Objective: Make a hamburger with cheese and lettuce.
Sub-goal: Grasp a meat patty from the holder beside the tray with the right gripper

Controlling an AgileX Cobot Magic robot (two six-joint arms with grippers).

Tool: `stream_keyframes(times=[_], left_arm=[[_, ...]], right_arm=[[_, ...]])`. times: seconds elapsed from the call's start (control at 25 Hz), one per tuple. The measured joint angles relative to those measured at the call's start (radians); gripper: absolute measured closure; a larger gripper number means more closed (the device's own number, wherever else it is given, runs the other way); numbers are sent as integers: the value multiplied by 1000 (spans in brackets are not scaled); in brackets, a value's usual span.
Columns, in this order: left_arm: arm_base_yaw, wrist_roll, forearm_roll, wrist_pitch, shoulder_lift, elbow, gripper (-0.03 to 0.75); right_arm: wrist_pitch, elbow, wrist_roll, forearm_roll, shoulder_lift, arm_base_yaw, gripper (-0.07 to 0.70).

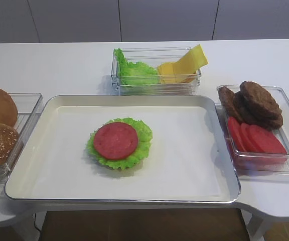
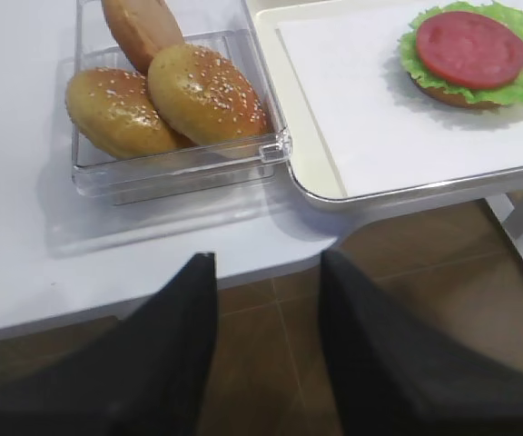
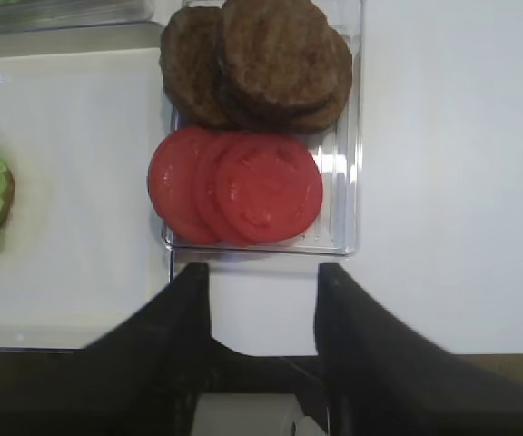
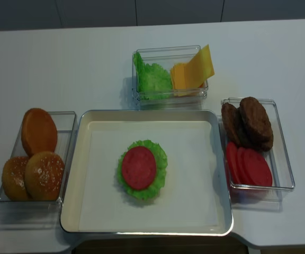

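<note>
- The hamburger point(image 4: 141, 169) sits mid-tray point(image 4: 83, 174) on the white counter point(image 4: 62, 63), red slice topmost.
- Cheese point(image 4: 192, 71) and lettuce point(image 4: 152, 79) share the clear bin behind the tray.
- The right gripper point(image 3: 261, 272) hangs with jaws parted, empty, near the tomato slices point(image 3: 239, 186).
- The left gripper point(image 2: 266, 263) has jaws parted, empty, near the buns point(image 2: 166, 95).

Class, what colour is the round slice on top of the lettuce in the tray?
Red slice, clearest in the exterior high view.

White table point(image 4: 99, 58): metal tray point(image 4: 83, 174) centre; clear bins left point(image 4: 68, 120), rear point(image 4: 168, 51), right point(image 4: 285, 159).
</note>
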Motion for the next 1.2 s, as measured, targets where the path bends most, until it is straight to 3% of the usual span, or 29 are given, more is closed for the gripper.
stream_keyframes(times=[0.08,0.36,0.6,0.8,1.2], left_arm=[[0,0,0,0,0,0,433],[0,0,0,0,0,0,433],[0,0,0,0,0,0,433],[0,0,0,0,0,0,433],[0,0,0,0,0,0,433]], right_arm=[[23,-52,26,0,77,0,328],[25,-201,72,8,315,0,325],[25,-305,84,-13,516,81,243],[22,-390,98,-55,643,98,225],[17,-426,116,-101,806,98,223]])
